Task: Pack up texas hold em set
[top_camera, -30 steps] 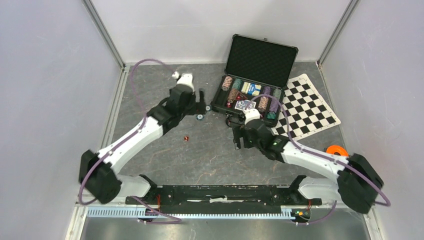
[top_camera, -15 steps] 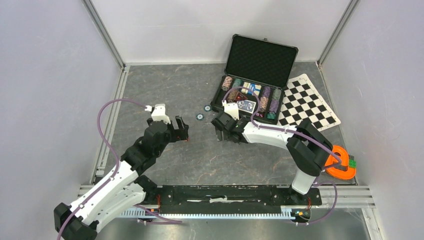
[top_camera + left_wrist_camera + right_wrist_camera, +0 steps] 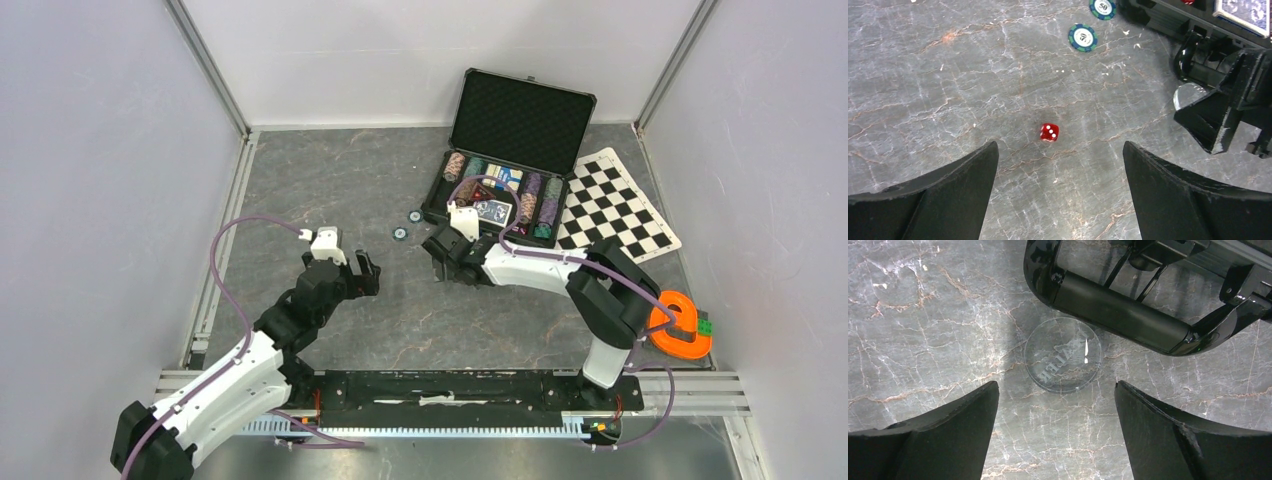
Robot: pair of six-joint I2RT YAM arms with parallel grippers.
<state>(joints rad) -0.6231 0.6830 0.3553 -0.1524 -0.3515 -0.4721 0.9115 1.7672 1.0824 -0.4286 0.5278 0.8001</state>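
Note:
The black case [image 3: 436, 196] lies open at the back right, its foam lid [image 3: 522, 110] raised, holding striped chip rows and a blue card deck [image 3: 492, 210]. Two striped chips [image 3: 399, 233] lie on the table left of it, also in the left wrist view [image 3: 1082, 38]. My left gripper [image 3: 363, 272] is open and empty, just short of a small red die [image 3: 1049, 132]. My right gripper [image 3: 438, 250] is open and empty over a clear round disc [image 3: 1063, 361] lying beside the case's handle [image 3: 1118, 312].
A black-and-white checkered mat [image 3: 620, 210] lies right of the case. An orange ring [image 3: 678, 325] sits by the right arm's base. Grey walls close in both sides. The right gripper's fingers [image 3: 1218, 120] show at the right of the left wrist view.
My left arm has pulled back from beside the case to the red die. My right gripper has swung left to the case's front left corner, then barely moved.

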